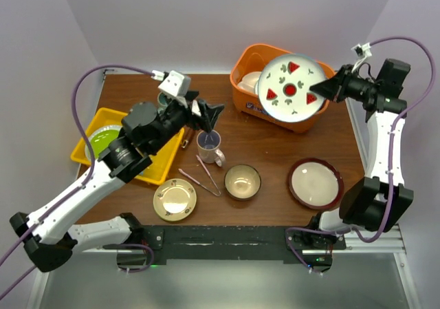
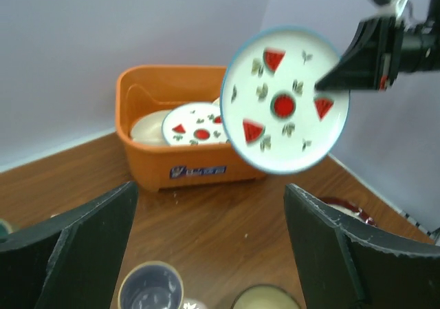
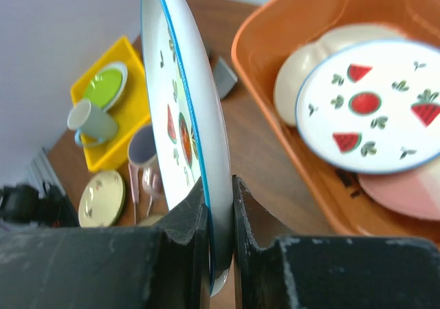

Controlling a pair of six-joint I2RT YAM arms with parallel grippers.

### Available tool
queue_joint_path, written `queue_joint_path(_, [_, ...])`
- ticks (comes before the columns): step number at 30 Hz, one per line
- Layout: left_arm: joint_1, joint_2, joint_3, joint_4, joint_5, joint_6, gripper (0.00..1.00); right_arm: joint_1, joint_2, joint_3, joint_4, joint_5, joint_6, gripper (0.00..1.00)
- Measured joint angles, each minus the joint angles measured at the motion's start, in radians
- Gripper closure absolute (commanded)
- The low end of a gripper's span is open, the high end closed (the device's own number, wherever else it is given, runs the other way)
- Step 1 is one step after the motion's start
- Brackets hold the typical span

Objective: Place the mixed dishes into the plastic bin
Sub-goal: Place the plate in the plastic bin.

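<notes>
My right gripper is shut on the rim of a watermelon-print plate, holding it tilted on edge over the front of the orange plastic bin. Inside the bin lie another watermelon-print plate, a cream plate and a pink one. My left gripper stands open high above the lavender mug, nothing between its fingers. On the table sit a bronze bowl, a brown-rimmed plate and a small cream plate.
A yellow tray at the left holds a lime-green plate and a teal mug. Thin pink tongs lie between the cream plate and the bowl. Walls close in at the back and both sides.
</notes>
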Motion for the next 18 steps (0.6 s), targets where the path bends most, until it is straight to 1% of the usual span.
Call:
queue_joint_path(3, [0.0,-0.089,-0.098,-0.035,-0.027,0.0,0.07,0.001,0.01,0.007,0.157,0.024,0.163,1.0])
queue_joint_path(7, [0.0,-0.179,-0.208,-0.09,-0.054,-0.008,0.07,0.008,0.063,0.048,0.274,0.071,0.304,1.0])
queue_joint_path(11, [0.0,-0.256,-0.291,-0.143,-0.077,-0.028,0.06,0.026,0.128,0.078,0.337,0.164,0.393,1.0])
queue_joint_path(18, [0.0,-0.364,-0.382,-0.187,-0.11,-0.087,0.06,0.09,0.232,0.096,0.353,0.383,0.5,1.0])
